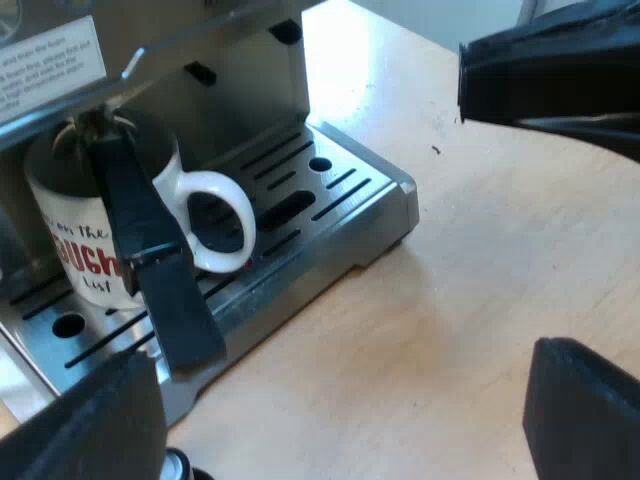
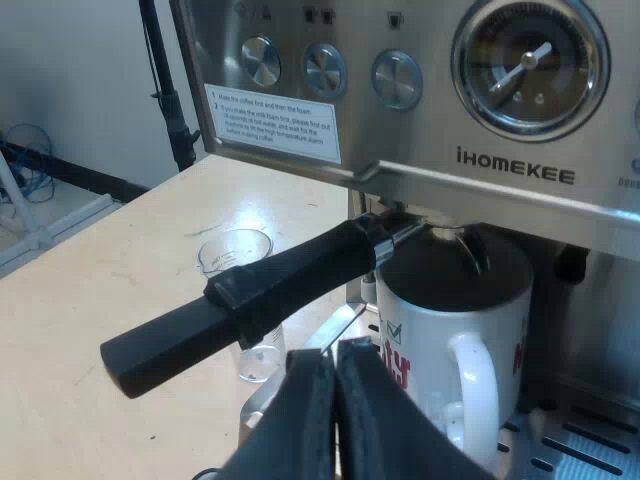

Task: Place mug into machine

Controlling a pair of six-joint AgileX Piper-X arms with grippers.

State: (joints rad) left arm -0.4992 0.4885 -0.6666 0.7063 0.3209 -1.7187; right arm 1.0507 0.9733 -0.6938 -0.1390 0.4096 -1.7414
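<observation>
One mug (image 1: 75, 250) stands upright on the drip tray (image 1: 345, 190) of the one espresso machine (image 2: 520, 175). It sits directly beneath the one holder (image 2: 250, 300) locked into the front, evidently so coffee drops into it; placement appears complete. Left pincer (image 1: 500, 225): fingers apart, empty, over the worktop (image 1: 450, 300) near the tray. Right pincer (image 2: 335, 360): fingers together, gripping nothing, before the mug. One measuring glass (image 2: 240, 265) stands beyond the holder's handle.

surface: light wooden table (image 1: 480, 300) | on it: espresso machine (image 2: 520, 175), base resting on the wood | measuring glass (image 2: 238, 262) upright, near the machine, about 8 o'clock with its front as 6
</observation>
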